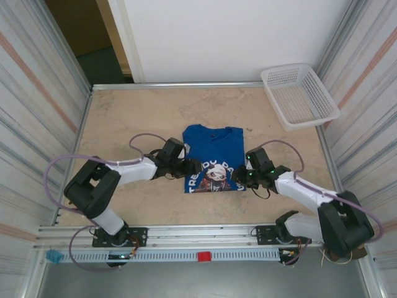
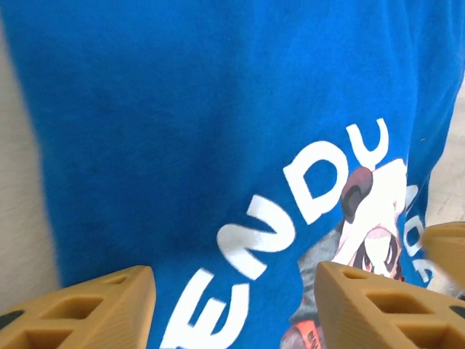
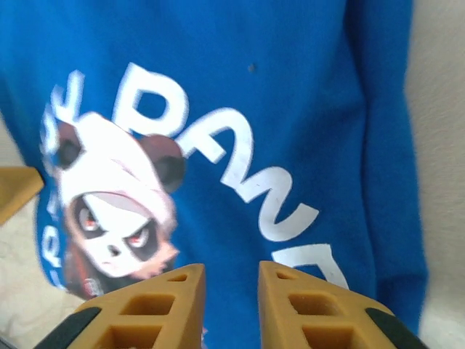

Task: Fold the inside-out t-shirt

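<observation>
The inside-out t-shirt point(image 1: 214, 155) lies on the table as a flat royal-blue rectangle, its panda graphic and white letters facing up at the near end. My left gripper point(image 1: 193, 166) hovers at the shirt's near left edge. Seen from the left wrist, that gripper point(image 2: 236, 309) is open wide, with only the printed cloth point(image 2: 218, 145) beneath the gap. My right gripper point(image 1: 243, 177) is at the near right edge. In the right wrist view it point(image 3: 231, 309) shows a narrow gap between tan fingers point(image 3: 156, 309), above the shirt point(image 3: 290, 87), with nothing clamped.
A white lattice basket point(image 1: 299, 96) stands at the far right corner. Metal walls enclose the tan tabletop point(image 1: 136, 118) on left and right. A rail point(image 1: 205, 233) runs along the near edge by the arm bases.
</observation>
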